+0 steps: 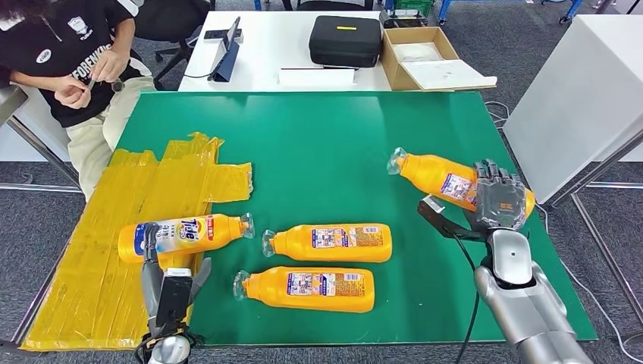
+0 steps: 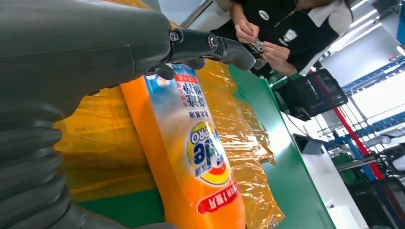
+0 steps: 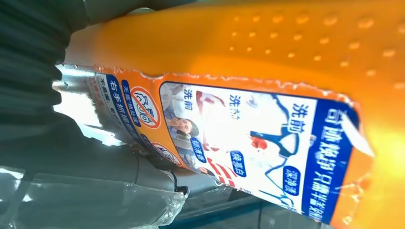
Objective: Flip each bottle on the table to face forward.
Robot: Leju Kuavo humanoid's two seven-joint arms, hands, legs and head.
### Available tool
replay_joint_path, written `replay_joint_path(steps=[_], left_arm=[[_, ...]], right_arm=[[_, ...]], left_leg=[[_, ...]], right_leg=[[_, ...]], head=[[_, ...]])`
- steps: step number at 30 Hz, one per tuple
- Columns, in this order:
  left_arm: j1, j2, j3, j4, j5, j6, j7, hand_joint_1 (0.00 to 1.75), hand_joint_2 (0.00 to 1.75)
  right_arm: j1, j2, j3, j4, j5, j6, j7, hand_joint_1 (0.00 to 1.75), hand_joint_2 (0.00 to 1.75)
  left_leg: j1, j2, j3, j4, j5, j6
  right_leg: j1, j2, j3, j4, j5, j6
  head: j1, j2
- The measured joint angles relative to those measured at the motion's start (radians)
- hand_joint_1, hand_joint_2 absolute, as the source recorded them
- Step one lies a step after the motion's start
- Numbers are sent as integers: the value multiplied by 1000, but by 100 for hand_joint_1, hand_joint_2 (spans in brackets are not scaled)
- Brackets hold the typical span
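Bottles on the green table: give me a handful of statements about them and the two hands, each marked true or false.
1. Four orange bottles lie on the green table. True.
2. The left hand is at the left bottle, whose blue and white front label faces up. True.
3. The right bottle stands upright. False: it lies on its side, with the right hand at its base end.
4. The two middle bottles point their caps to the robot's right. False: both caps point to its left.
5. The left bottle lies partly on the yellow tape patch. True.
6. The black case sits on the green table. False: it sits on the white table behind.
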Motion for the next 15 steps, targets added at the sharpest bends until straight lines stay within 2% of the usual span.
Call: replay_joint_path(steps=[3,8,10,12,15], left_arm=[[7,-4,12,-7,-3,-2,0,0,175],[9,-5,15,-10,-5,-2,0,0,175],[11,-9,23,-14,-8,-4,0,0,175],[11,-14,28,-17,-13,-10,0,0,175],[5,-18,28,-18,-16,-27,1,0,175]], right_arm=[[34,27,-33,-55,-12,-20,-18,175,175],[46,36,-44,-75,-15,-20,-22,175,175],[71,58,-68,-118,-41,-77,-55,175,175],[99,89,-87,-168,-92,-173,-110,175,175],[119,125,-88,-221,-219,-245,-203,175,175]], left_leg=[[0,0,-1,0,0,0],[0,0,-1,0,0,0],[0,0,-2,0,0,0],[-1,0,-2,0,0,0],[0,1,-2,0,0,0]], right_leg=[[0,0,-1,0,0,0],[0,0,-1,0,0,0],[0,0,-2,0,0,0],[-1,0,-2,0,0,0],[0,0,-3,0,0,0]], head=[[0,0],[0,0],[0,0],[0,0],[0,0]])
